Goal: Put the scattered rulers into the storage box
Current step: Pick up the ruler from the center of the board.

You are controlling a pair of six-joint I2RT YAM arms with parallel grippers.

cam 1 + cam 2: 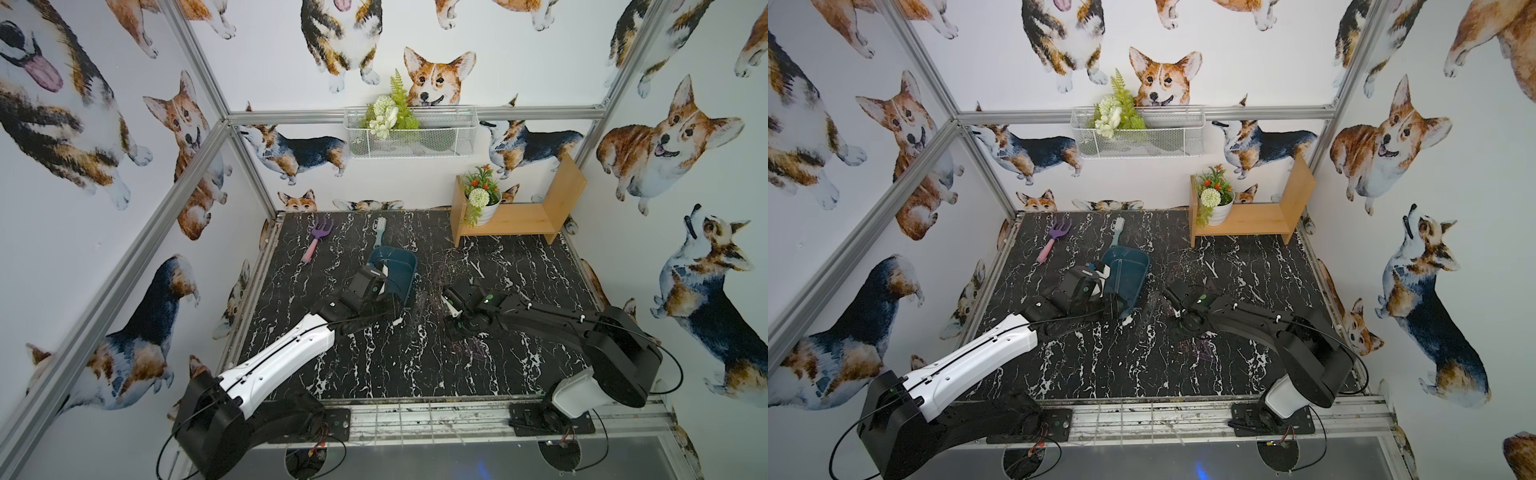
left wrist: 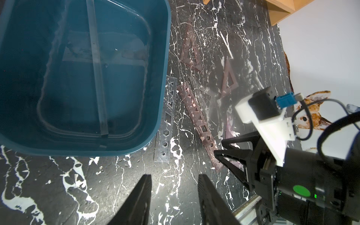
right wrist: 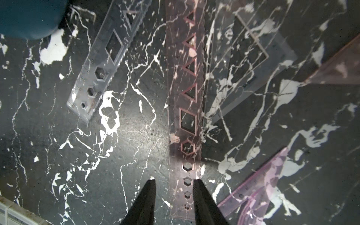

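The storage box (image 1: 405, 266) (image 1: 1133, 266) (image 2: 29, 87), a dark teal tub, lies mid-table with one clear ruler (image 2: 97, 78) inside it. Another clear ruler (image 2: 165, 120) (image 3: 105, 64) lies flat on the table right beside the tub. A reddish ruler (image 2: 196, 120) (image 3: 185, 97) lies next to it. My right gripper (image 3: 174, 182) (image 2: 218, 148) is open just above that ruler's near end, which lies partly between the fingers. My left gripper (image 2: 174, 177) hangs open over bare table beside the tub's corner, holding nothing.
Reddish set squares (image 2: 190, 48) (image 2: 228, 78), a clear set square (image 3: 253, 58) and a purple set square lie beside the rulers. A toy rake (image 1: 316, 241) and brush (image 1: 380, 232) lie at the back. A wooden shelf (image 1: 519, 216) stands back right, below a wire basket (image 1: 409, 141).
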